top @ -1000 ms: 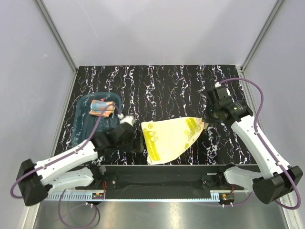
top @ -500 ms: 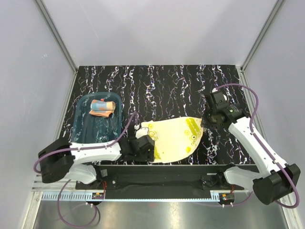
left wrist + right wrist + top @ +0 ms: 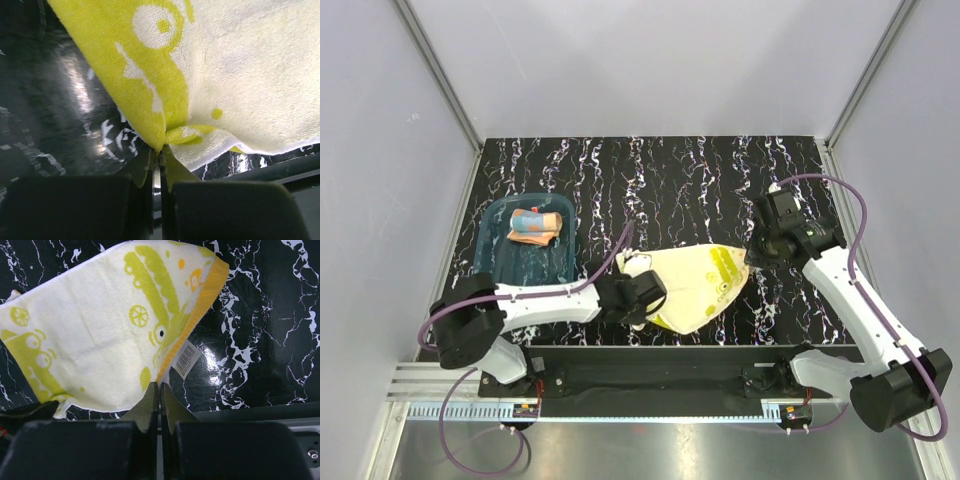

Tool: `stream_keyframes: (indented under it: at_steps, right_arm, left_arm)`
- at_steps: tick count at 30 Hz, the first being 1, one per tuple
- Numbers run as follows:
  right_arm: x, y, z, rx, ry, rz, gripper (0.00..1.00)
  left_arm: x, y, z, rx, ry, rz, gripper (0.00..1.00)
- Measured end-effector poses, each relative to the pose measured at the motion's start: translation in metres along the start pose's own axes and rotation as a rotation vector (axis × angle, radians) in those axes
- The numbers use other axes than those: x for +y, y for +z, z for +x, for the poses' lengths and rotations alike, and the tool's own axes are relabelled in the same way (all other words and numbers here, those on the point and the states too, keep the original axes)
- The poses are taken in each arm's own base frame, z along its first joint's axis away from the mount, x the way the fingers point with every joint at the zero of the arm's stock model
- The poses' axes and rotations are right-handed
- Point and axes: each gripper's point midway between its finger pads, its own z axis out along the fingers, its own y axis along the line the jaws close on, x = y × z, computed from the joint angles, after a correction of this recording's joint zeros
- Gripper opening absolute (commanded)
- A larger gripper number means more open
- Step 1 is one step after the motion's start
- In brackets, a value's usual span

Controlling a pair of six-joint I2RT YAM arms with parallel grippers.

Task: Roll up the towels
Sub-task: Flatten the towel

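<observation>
The yellow towel [image 3: 692, 285] with cream areas lies stretched between both grippers, partly on the black marbled table. My left gripper [image 3: 646, 292] is shut on its near-left edge; the left wrist view shows the jaws [image 3: 160, 150] pinching a fold of the yellow towel [image 3: 240, 75]. At the right corner, my right gripper [image 3: 753, 255] is shut on the towel's orange-yellow hem [image 3: 170, 360], seen at the fingertips [image 3: 160, 386] beside a white barcode label [image 3: 188, 359]. The orange-pink towel [image 3: 535, 226] lies rolled up in the teal tray [image 3: 510, 268].
The teal tray sits at the table's left side, behind the left arm. Grey walls with metal posts [image 3: 440, 80] enclose the table on three sides. A black rail [image 3: 660, 370] runs along the near edge between the arm bases.
My left gripper moved right from beside the tray to the yellow towel's near-left edge and shut on it. The towel still lies partly on the table. The right gripper kept its hold.
</observation>
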Motion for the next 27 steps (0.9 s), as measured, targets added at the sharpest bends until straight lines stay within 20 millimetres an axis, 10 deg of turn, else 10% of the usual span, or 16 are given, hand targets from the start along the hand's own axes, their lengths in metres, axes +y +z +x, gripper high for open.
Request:
stream_keyframes:
  at_steps: [8,16,19,23,27]
  right_arm:
    - [0.001,-0.011,-0.065,-0.061,0.077,0.002,0.00]
    - [0.018,-0.065,-0.157,-0.287,0.097,-0.074,0.00]
    - [0.007,-0.074,-0.147,-0.324,0.102,-0.061,0.00]
    - [-0.026,-0.053,-0.091,-0.266,0.122,0.020,0.00]
    - [-0.051,-0.003,-0.025,-0.091,0.143,0.101,0.53]
  left_arm:
    - [-0.033,-0.074,-0.123,-0.144,0.110,-0.123,0.00]
    - [0.014,-0.141,-0.217,-0.272,0.106,-0.274,0.00]
    - [0.028,-0.152,-0.213,-0.274,0.137,-0.303,0.09]
    - [0.056,-0.130,-0.162,-0.149,0.217,-0.356,0.68]
    - [0.081,-0.085,-0.088,0.061,0.289,-0.436,0.83]
